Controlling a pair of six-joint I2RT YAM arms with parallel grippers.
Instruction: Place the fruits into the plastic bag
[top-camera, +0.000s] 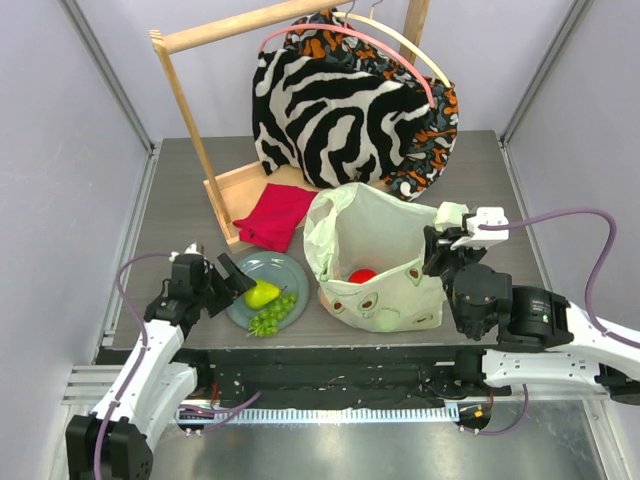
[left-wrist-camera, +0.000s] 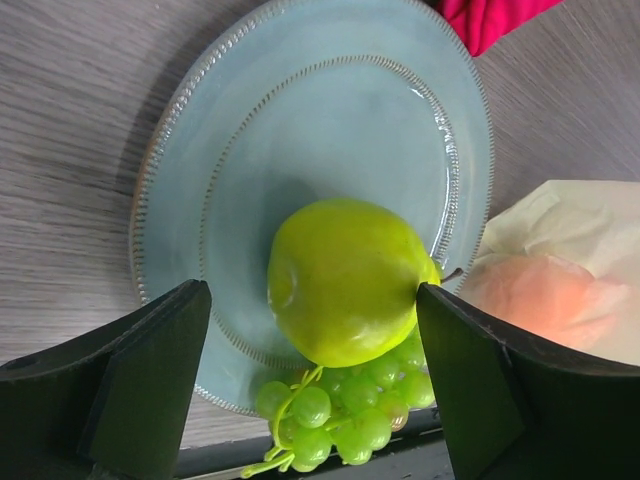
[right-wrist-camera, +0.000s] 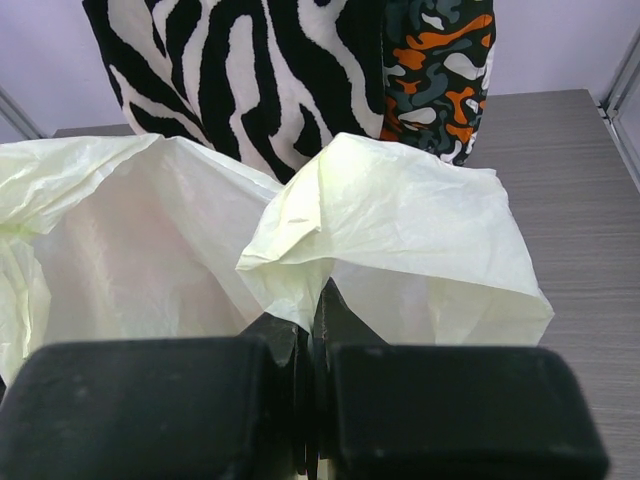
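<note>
A green pear-shaped fruit (left-wrist-camera: 345, 280) lies on the grey-blue plate (left-wrist-camera: 300, 120), with a green grape bunch (left-wrist-camera: 345, 410) against its near side. My left gripper (left-wrist-camera: 315, 360) stands open astride the fruit; its right finger (left-wrist-camera: 490, 390) touches the fruit and the left finger (left-wrist-camera: 150, 380) is apart from it. From the top, fruit (top-camera: 262, 294), grapes (top-camera: 272, 314) and left gripper (top-camera: 235, 275) sit at front left. The plastic bag (top-camera: 375, 260) stands open with a red fruit (top-camera: 362, 275) inside. My right gripper (right-wrist-camera: 315, 300) is shut on the bag's rim (right-wrist-camera: 400, 220), holding it up.
A red cloth (top-camera: 272, 215) lies behind the plate. A wooden rack (top-camera: 200, 130) with zebra-striped fabric (top-camera: 330, 110) stands at the back. An orange-pink fruit (left-wrist-camera: 545, 295) shows through the bag's wall beside the plate. The table's front edge runs just below the plate.
</note>
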